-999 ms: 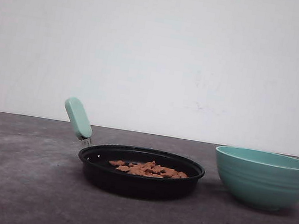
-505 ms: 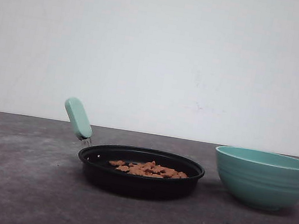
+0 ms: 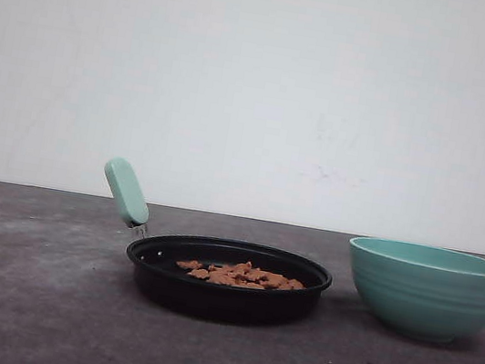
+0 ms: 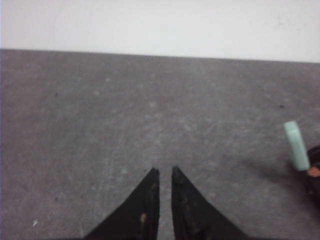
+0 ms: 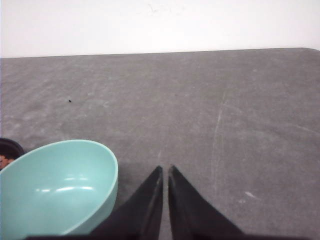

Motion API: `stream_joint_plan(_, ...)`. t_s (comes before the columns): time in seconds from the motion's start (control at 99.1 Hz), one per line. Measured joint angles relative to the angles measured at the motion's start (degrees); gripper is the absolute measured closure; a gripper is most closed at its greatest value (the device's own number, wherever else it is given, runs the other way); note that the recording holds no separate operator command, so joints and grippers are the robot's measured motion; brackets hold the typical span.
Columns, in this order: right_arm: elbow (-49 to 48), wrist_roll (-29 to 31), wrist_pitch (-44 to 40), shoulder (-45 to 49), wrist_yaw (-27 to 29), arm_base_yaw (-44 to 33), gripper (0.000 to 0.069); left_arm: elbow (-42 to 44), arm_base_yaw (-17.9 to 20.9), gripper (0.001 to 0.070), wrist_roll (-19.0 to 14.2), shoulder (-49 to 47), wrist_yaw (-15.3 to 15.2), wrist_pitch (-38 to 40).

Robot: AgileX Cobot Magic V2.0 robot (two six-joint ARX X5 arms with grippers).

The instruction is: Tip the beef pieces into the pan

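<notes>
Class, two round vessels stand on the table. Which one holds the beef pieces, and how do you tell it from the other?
The shallow black pan with the mint-green handle holds the beef pieces. The deeper teal bowl to its right looks empty in the right wrist view.

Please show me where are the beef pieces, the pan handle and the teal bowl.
beef pieces (image 3: 240, 275), front view, middle of the heap.
pan handle (image 3: 126, 191), front view, middle of the mint-green grip.
teal bowl (image 3: 428, 295), front view, outer wall.

A bare test bench, lab-like; grey scuffed tabletop (image 3: 21, 295); blank white wall (image 3: 258, 83) behind.
</notes>
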Motion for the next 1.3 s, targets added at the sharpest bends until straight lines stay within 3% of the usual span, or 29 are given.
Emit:
stream_joint_plan(0.262,0.00,0.00,1.75,0.00,0.00,0.00,0.0674,-3.65,0.55,0.0692,-1.20,-0.11,1.53,2.97)
stream_joint_plan(0.444,0.00,0.00,1.77,0.00,-0.02,0.00,0.0674,-4.26,0.90,0.0692,-0.92,-0.11,0.83,4.39)
stream_joint_plan(0.716,0.00,0.00,1.79,0.00,-0.02,0.00,0.0674,-4.26,0.90,0.0692,7.78,-0.11,1.25,4.39)
stream_joint_plan(1.049,0.00,0.00,1.77,0.00,-0.02,0.00,0.0674,-4.26,0.90,0.0692,3.13,-0.09,1.53,4.39)
stream_joint_plan(1.302,0.00,0.00,1.77,0.00,-0.02,0.00,0.0674,-4.26,1.97,0.0692,1.90,-0.09,1.36,4.39)
